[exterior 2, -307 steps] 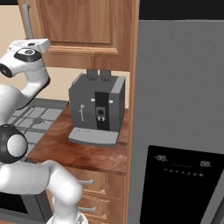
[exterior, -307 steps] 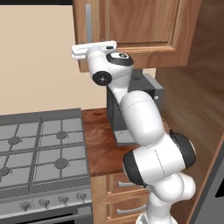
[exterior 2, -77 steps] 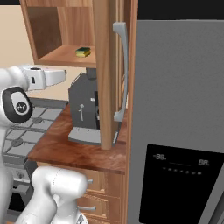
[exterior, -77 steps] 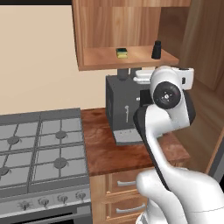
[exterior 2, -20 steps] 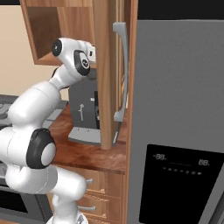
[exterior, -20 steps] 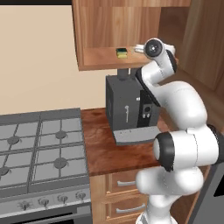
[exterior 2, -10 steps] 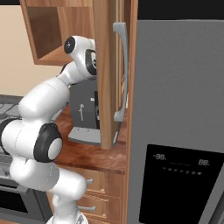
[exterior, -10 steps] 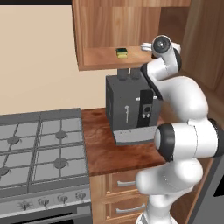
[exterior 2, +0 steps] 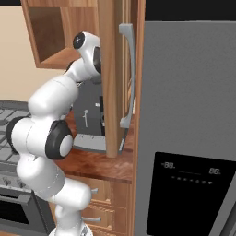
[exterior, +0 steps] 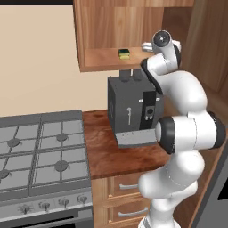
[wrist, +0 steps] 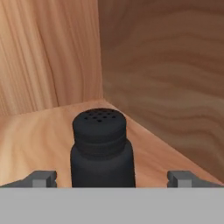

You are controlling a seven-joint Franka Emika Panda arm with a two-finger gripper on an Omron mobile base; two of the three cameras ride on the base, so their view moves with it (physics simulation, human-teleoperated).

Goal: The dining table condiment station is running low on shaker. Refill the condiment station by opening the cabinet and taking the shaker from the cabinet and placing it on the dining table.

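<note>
one black shaker [wrist: 103, 148] upright on the cabinet [wrist: 52, 127] shelf, cap up, between the gripper's [wrist: 112, 178] spread jaws

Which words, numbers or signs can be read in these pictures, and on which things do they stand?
"88" twice: pale digits on the fridge's black panel, blurred, so the reading is unsure.
Coffee machine: small white marks on its front, too small to read.
Shaker: no text, only holes in the cap.

The white arm rises in a tall bend, wrist level and reaching forward up high. The end effector [wrist: 111, 179] has its fingertips [wrist: 43, 178] spread wide, touching nothing.
</note>
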